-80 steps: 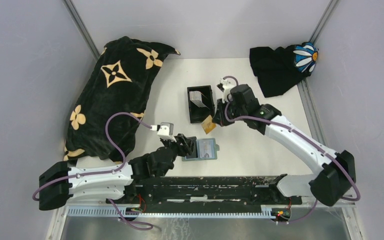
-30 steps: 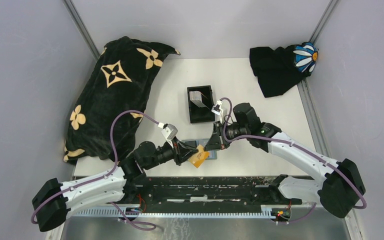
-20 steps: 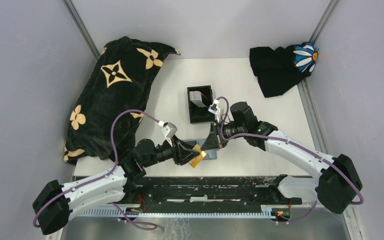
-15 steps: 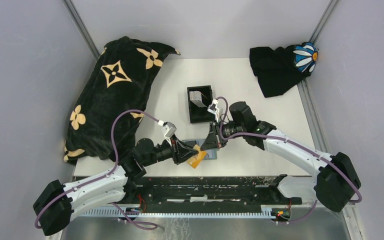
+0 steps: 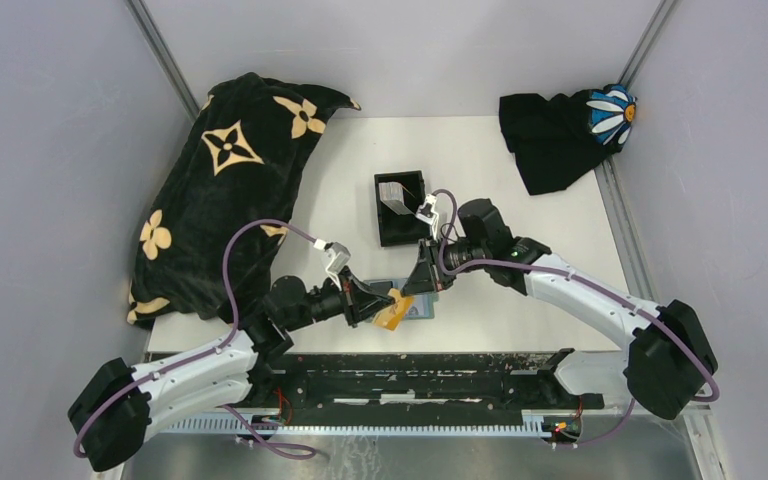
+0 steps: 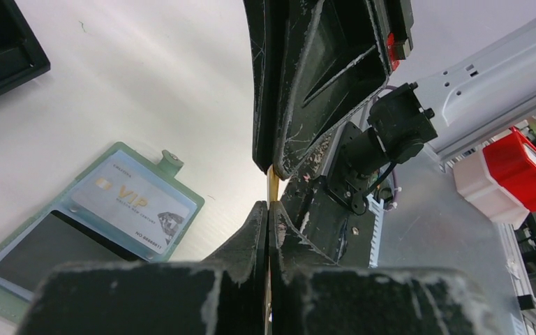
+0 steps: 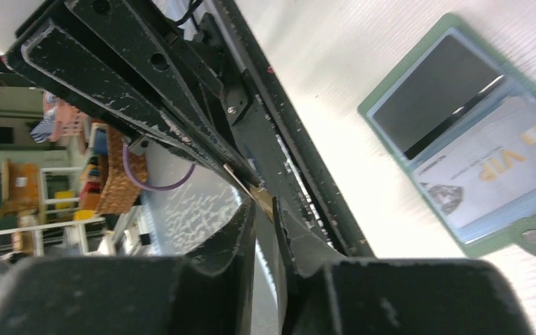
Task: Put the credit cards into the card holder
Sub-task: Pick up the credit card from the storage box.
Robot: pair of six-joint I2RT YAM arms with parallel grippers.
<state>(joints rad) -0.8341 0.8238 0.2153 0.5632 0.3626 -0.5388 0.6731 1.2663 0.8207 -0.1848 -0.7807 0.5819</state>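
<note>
A tan credit card (image 5: pixel 393 312) stands on edge above the table's near middle, between both grippers. My left gripper (image 5: pixel 384 304) is shut on it; in the left wrist view the card's thin gold edge (image 6: pixel 272 184) sticks out of the tips (image 6: pixel 269 204). My right gripper (image 5: pixel 416 284) meets it from the far side, its jaws a little apart around the card's (image 7: pixel 262 199) other end, open (image 7: pixel 264 206). A black open box (image 5: pixel 381 215) lies just beyond, with a stack of cards inside. The green card holder with a whitish VIP card (image 6: pixel 134 202) lies flat on the table under the grippers.
A black blanket with tan flowers (image 5: pixel 222 190) covers the far left. Another black cloth, with a white daisy (image 5: pixel 560 135), sits in the far right corner. The black rail (image 5: pixel 410 375) runs along the near table edge.
The right gripper carried the tan card from beside the box down to the left gripper. The left jaws shut on the card and the right jaws parted.
</note>
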